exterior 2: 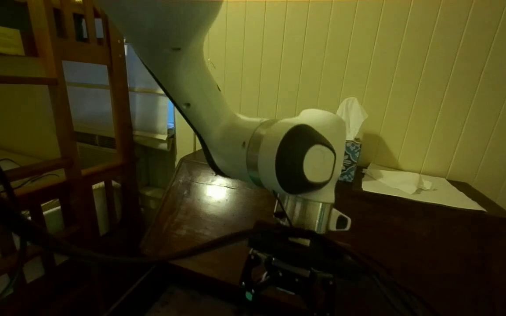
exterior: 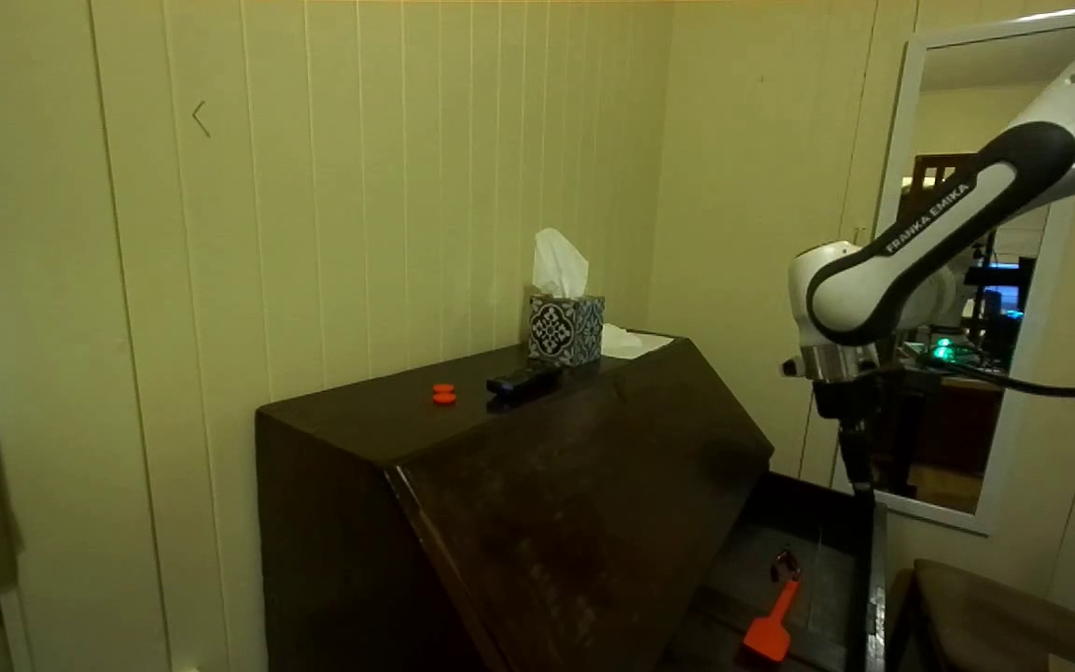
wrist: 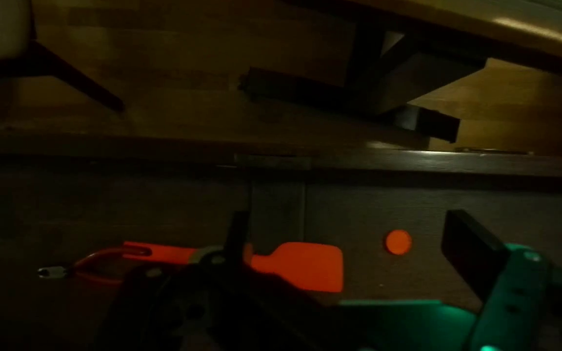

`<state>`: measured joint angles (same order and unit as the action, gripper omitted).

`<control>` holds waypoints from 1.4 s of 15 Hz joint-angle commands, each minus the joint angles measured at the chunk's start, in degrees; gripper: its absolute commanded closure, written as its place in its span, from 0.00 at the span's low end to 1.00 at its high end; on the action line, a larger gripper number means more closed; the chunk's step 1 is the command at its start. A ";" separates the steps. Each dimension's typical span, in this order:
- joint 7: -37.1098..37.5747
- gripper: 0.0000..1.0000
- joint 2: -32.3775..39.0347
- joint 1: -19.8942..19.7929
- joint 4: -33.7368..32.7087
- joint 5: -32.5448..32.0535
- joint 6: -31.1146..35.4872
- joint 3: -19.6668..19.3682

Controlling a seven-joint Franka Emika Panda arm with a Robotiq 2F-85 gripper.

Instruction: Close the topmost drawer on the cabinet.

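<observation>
The black, two-fingered gripper (wrist: 348, 222) hung close to the front of the long, dark brown wooden topmost drawer (exterior: 876, 588), its fingers spread wide and grasping nothing. In the wrist view they showed against the drawer's floor, seemingly on the inner side of its front board; how deep the tips reached could not be told. That was the main danger: a push begun from there would probably not have driven the drawer home, and a fingertip inside it could have been pinched.

Between and beside the fingers in that view lay a flat orange-red spatula (wrist: 310, 267), a small, round orange-red disc (wrist: 398, 242) and red-handled metal pliers (wrist: 70, 271), which a dip of the gripper might have knocked askew.

The drawer stood well out from beneath the slanted front of the large, dark brown wooden cabinet (exterior: 575, 523), not yet closed. In an exterior view the gripper sat toward the end near the tall, white-framed mirror (exterior: 1004, 271), so shoving only there might have skewed the drawer and jammed it.

Swinging round to the outer face, the white, jointed arm (exterior: 929, 224) could have bumped the flat brown seat (exterior: 1013, 616) nearby, or its slack black cable (exterior 2: 147, 260) could have snagged.
</observation>
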<state>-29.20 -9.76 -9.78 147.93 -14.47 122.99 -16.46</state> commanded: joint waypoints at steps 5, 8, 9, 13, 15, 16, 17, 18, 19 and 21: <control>2.10 0.00 9.45 -5.69 1.28 -2.47 13.48 -1.34; 2.31 0.00 11.72 -6.36 1.00 -2.52 14.80 -1.58; 2.45 0.00 11.72 -6.32 0.98 -2.52 14.80 -1.56; 3.06 0.00 16.35 -7.53 1.20 -6.15 25.83 -2.66; 1.86 0.05 19.50 -8.86 1.08 -5.81 29.88 -3.37; 2.12 0.28 21.21 -9.51 0.80 -5.85 31.46 -3.66; 3.13 0.30 22.81 -10.01 0.24 -6.24 30.99 -4.20; 4.52 0.32 24.24 -10.20 -0.32 -6.99 30.14 -4.89; 4.22 0.38 25.32 -10.67 -0.51 -6.57 29.99 -5.10; 4.79 0.54 27.35 -11.02 -1.37 -6.62 29.15 -5.84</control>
<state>-26.50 14.09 -20.03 148.45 -19.26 152.42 -21.49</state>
